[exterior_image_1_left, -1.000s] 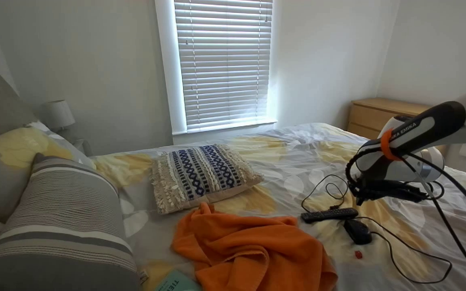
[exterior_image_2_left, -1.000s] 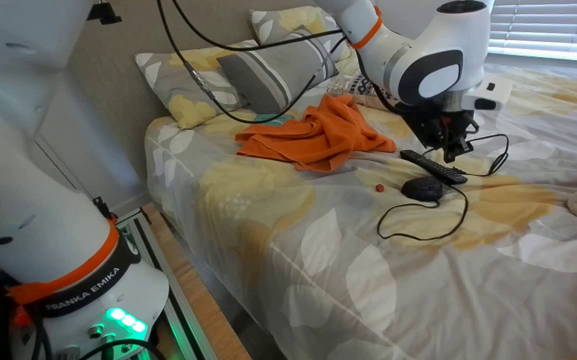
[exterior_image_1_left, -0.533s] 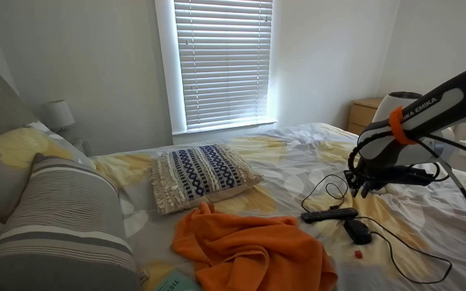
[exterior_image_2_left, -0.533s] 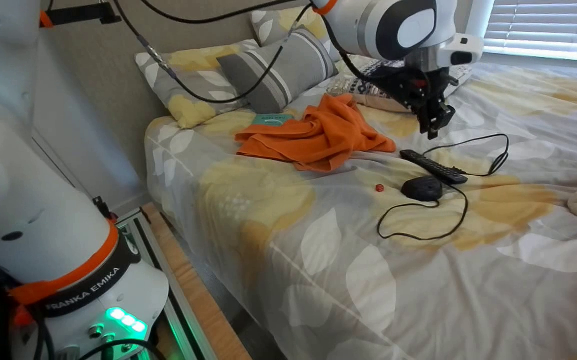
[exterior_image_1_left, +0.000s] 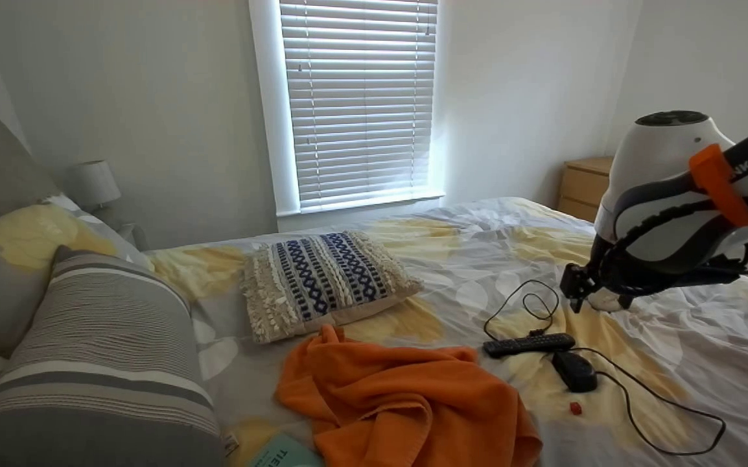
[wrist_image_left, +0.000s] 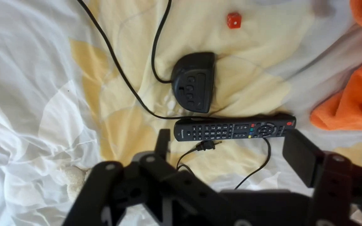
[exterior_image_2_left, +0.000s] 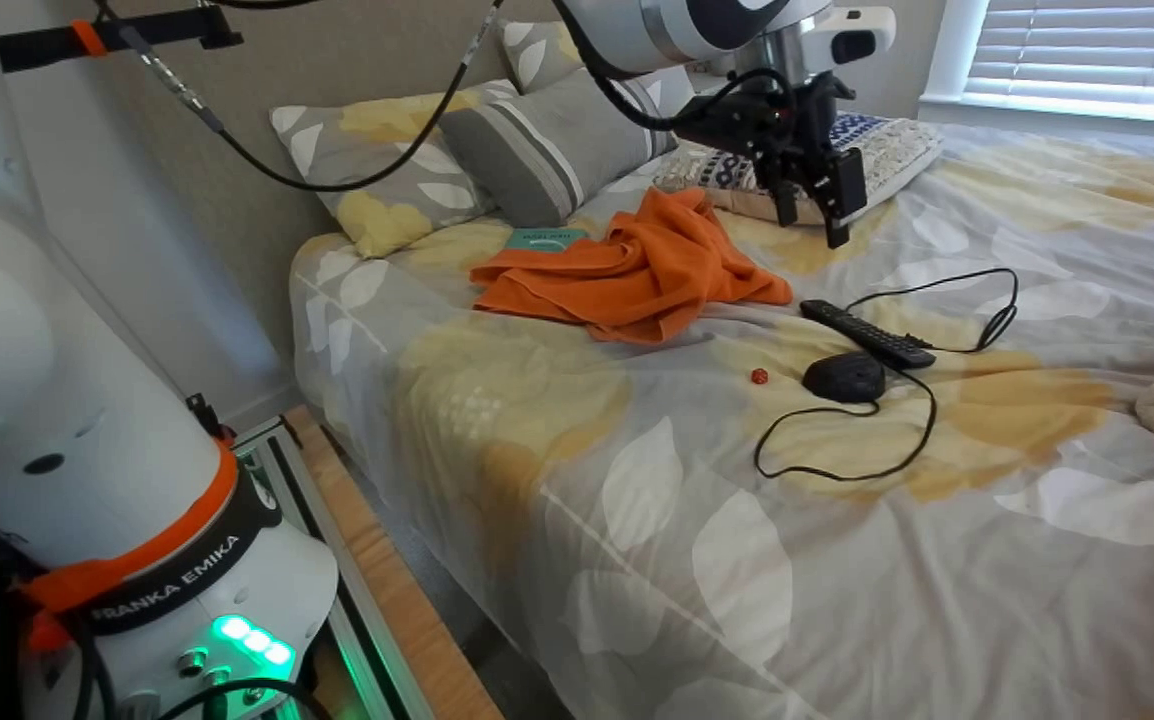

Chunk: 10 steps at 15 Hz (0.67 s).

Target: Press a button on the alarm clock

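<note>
The alarm clock (wrist_image_left: pixel 195 83) is a small black D-shaped box with a row of buttons, lying on the bed in the upper middle of the wrist view. Its thin black cord (wrist_image_left: pixel 156 47) runs off beside it. Both exterior views show the clock (exterior_image_1_left: pixel 575 372) standing free of the arm. My gripper (wrist_image_left: pixel 229 146) hovers well above the bed with its fingers spread wide and nothing held. In an exterior view the gripper (exterior_image_2_left: pixel 813 225) hangs over the far side of the remote, in front of the patterned cushion.
A black remote (wrist_image_left: pixel 234 128) lies close beside the clock, with a power plug (wrist_image_left: pixel 206 145) and cord against it. A red die (wrist_image_left: pixel 234 20) sits nearby. An orange cloth (exterior_image_2_left: pixel 637 270) is heaped to one side, and a patterned cushion (exterior_image_1_left: pixel 332 282) lies farther back.
My gripper has risen away from the remote and clock, shifting toward the cushions in an exterior view. Its fingers have gone from together to wide apart. Clock, remote and die have stayed put.
</note>
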Tool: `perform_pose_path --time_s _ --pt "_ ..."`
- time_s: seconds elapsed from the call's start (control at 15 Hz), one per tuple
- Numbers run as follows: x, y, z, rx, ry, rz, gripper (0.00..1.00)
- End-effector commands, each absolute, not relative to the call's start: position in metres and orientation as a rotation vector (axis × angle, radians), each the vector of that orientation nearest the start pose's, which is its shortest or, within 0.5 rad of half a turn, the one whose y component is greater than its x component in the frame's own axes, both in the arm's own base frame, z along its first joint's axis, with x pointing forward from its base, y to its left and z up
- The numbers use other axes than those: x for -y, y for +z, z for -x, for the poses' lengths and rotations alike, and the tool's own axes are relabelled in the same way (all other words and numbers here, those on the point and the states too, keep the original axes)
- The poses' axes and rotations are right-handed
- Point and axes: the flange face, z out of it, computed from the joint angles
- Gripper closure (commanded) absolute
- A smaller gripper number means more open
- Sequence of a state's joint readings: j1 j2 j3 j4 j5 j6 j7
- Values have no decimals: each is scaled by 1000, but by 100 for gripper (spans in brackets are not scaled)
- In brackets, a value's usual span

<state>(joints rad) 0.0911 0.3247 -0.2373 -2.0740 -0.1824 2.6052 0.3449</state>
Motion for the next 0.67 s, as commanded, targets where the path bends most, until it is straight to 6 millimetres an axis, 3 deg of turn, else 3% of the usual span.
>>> perform_pose_path --time_s 0.0,0.33,0.4,0.6 --pt "64 312 -569 -448 -346 3271 0" --pt "48 328 -550 -338 -328 3228 0" --pt "54 322 -567 -393 -377 3245 0" --pt "47 328 -559 -349 -366 3237 0"
